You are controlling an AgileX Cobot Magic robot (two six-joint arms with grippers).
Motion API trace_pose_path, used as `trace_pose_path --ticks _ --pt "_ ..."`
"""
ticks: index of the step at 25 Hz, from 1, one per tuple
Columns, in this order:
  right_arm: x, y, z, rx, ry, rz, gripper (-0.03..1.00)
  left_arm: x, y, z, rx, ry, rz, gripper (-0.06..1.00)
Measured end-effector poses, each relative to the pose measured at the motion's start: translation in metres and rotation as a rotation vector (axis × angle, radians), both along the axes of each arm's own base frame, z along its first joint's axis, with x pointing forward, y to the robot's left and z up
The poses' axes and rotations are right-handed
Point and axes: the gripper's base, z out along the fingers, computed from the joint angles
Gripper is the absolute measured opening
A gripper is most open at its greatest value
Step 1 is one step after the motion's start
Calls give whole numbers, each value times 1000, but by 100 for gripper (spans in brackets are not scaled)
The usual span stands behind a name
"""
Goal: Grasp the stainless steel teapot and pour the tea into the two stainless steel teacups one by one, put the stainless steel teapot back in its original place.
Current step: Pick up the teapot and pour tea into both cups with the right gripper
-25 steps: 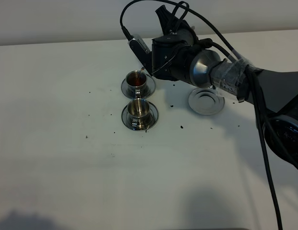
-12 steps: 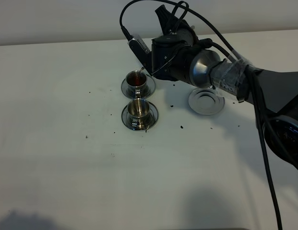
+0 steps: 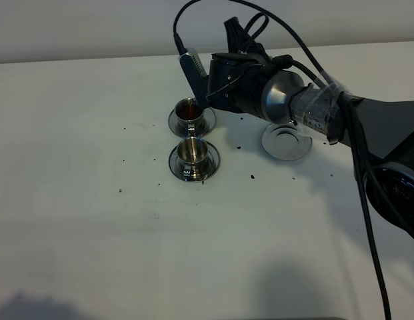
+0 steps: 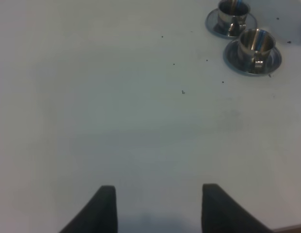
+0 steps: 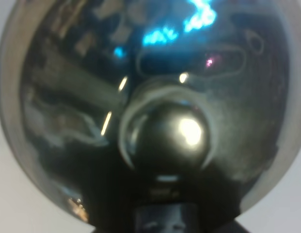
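A white table point(image 3: 93, 220) is dotted with small dark specks point(image 3: 252, 177).

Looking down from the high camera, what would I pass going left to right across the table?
The far teacup and the near teacup, level with each other → the large empty saucer. The tilted teapot is held up near the far teacup, so it gets no place.

High camera overlooks the table point(image 3: 93, 220), sharing 2 teacups point(image 3: 193, 151) with the low left-wrist view.
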Motion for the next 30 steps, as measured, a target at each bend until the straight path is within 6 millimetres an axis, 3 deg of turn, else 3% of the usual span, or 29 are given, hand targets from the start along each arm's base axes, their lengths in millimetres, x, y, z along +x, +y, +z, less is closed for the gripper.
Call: trace_pose_path --ticks 12,17,30 --pt "-9 3 28 319 143 -348 18 0 0 0 0 0 0 43" --pt "-13 5 26 455 246 -444 18 0 0 0 0 0 0 43" --pt "1 -33 27 716 523 -734 18 0 0 0 0 0 0 43"
